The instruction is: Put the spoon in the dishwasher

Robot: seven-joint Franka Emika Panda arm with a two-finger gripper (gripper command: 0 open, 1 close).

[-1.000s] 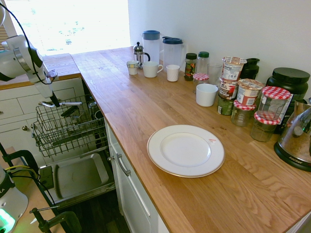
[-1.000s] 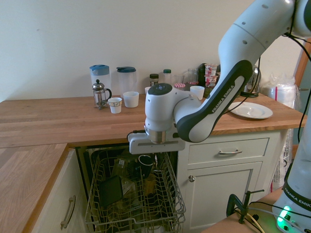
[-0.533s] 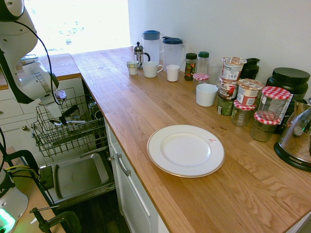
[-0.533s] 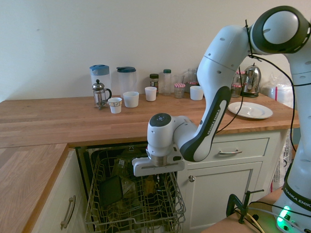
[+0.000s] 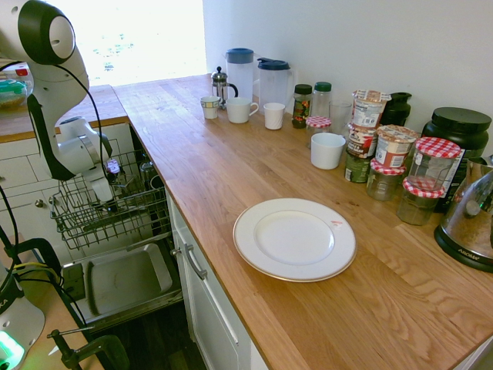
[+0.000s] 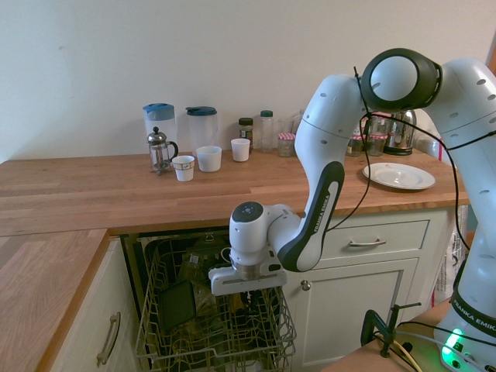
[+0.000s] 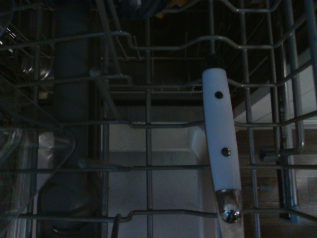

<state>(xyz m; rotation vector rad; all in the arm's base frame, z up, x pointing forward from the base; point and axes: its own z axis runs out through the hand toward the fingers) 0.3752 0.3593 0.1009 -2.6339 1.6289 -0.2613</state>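
The dishwasher stands open below the wooden counter, its grey wire rack (image 5: 81,216) (image 6: 159,325) pulled out over the flat grey door panel (image 5: 123,281). My gripper (image 5: 108,202) (image 6: 249,298) points down and sits low among the rack's wires, shut. The spoon (image 7: 220,148) shows in the wrist view as a slim straight pale handle with two dark rivets and a shiny metal end, above the rack wires (image 7: 148,124). In both exterior views the wrist and the wires hide it.
The rack holds dark dishes (image 6: 177,304) and a clear container (image 7: 29,148). On the counter are a white plate (image 5: 294,239), mugs (image 5: 240,109), two pitchers (image 5: 239,71), jars (image 5: 431,166) and a kettle (image 5: 471,220). White drawers (image 5: 204,293) flank the dishwasher.
The arm has folded down and lowered the gripper, with the spoon in it, from above the rack to down among its wires. The fingers stayed shut.
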